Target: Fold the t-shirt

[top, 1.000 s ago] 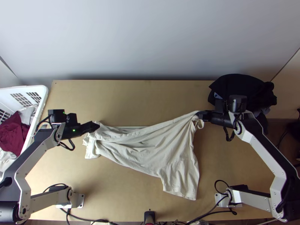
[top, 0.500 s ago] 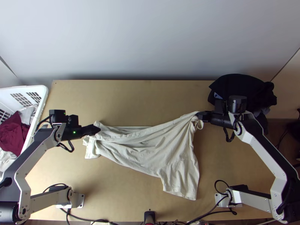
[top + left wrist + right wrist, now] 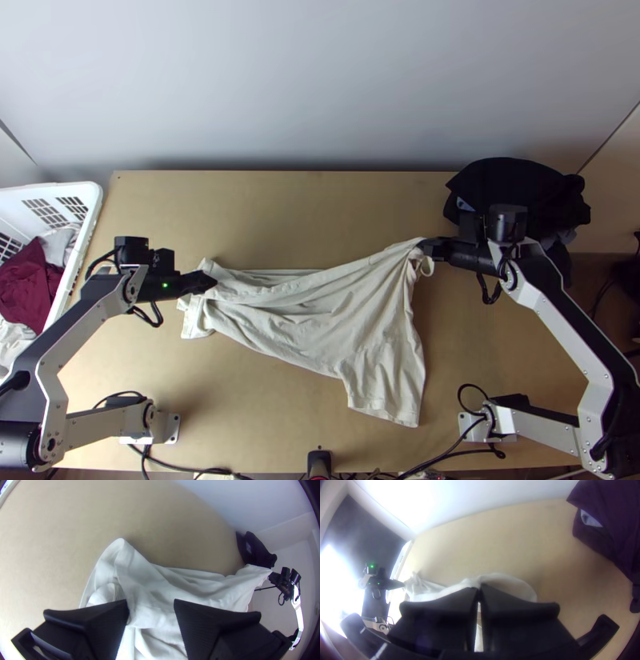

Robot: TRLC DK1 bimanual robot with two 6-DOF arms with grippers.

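The cream t-shirt (image 3: 320, 312) lies loosely folded and creased across the table, its right upper part raised to my right gripper (image 3: 430, 246). At its left end, in the top view, is my left gripper (image 3: 210, 282). In the left wrist view the left gripper (image 3: 151, 605) stands open over the bunched end of the shirt (image 3: 150, 590), with cloth visible between its fingers. The right wrist view has the right gripper (image 3: 479, 591) closed on an edge of the shirt (image 3: 453, 587); some cloth hangs below the fingertips.
A white basket (image 3: 90, 210) with dark red and pale clothes stands at the left edge. Dark clothing (image 3: 512, 180) is heaped at the back right, near the right arm. Cables run along the table's near edge.
My left gripper has shifted slightly to the right over the shirt's left end. The right gripper has stayed almost in place with its hold on the cloth.
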